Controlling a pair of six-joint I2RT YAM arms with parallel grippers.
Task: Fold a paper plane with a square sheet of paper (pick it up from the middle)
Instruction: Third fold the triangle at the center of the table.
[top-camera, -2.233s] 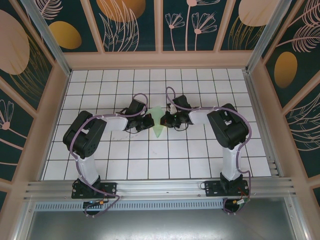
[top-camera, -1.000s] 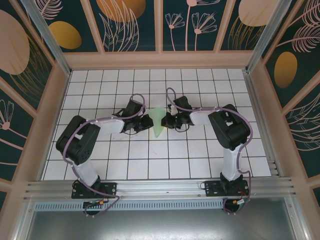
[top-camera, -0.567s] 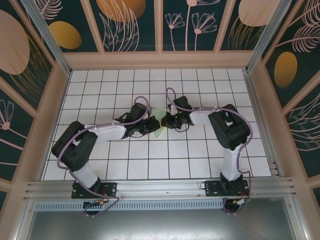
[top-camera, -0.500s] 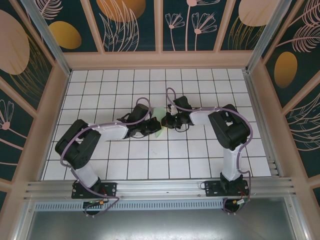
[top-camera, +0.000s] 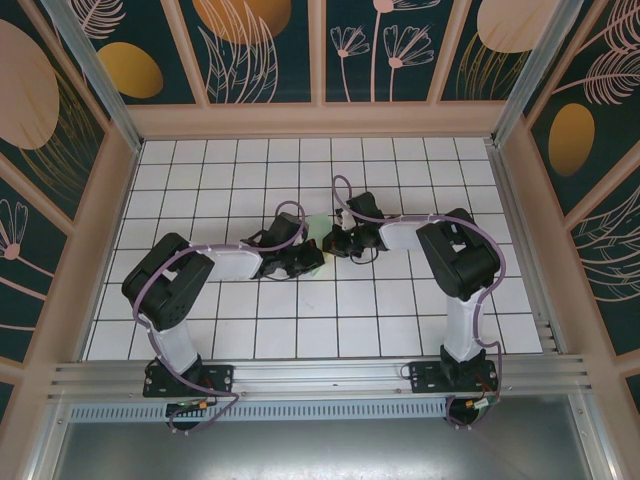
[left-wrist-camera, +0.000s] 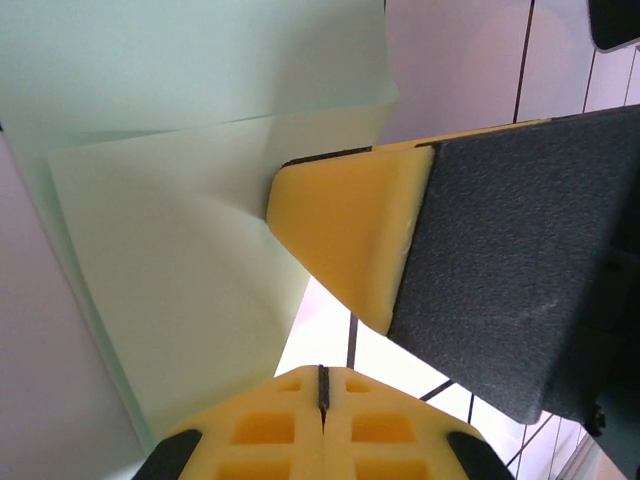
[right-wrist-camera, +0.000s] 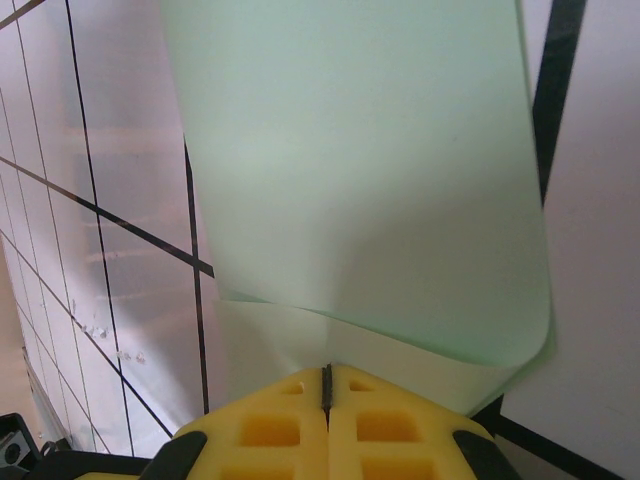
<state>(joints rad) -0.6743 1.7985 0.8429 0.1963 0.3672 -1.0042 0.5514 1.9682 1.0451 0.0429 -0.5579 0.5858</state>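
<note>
The square sheet of paper is folded into a pale mint-green paper plane (top-camera: 318, 226) lying mid-table between the two grippers, and the arms hide most of it. My right gripper (top-camera: 328, 240) is shut at its right edge. In the right wrist view the paper (right-wrist-camera: 360, 180) curls up from the shut gripper (right-wrist-camera: 327, 372), and a folded edge runs across above the fingertips. My left gripper (top-camera: 312, 262) is shut at the plane's near end. In the left wrist view the paper (left-wrist-camera: 180, 250) passes under the left side of that gripper (left-wrist-camera: 322, 375). The right gripper's yellow fingertip (left-wrist-camera: 350, 235) rests on the paper.
The white gridded table (top-camera: 400, 320) is boxed in by pale wooden walls (top-camera: 320, 120) at the back and both sides. An aluminium rail (top-camera: 320, 375) carrying the arm bases runs along the near edge.
My left gripper has slid right onto the plane's near end, covering its pointed tip, and has shut. The right arm has stayed put.
</note>
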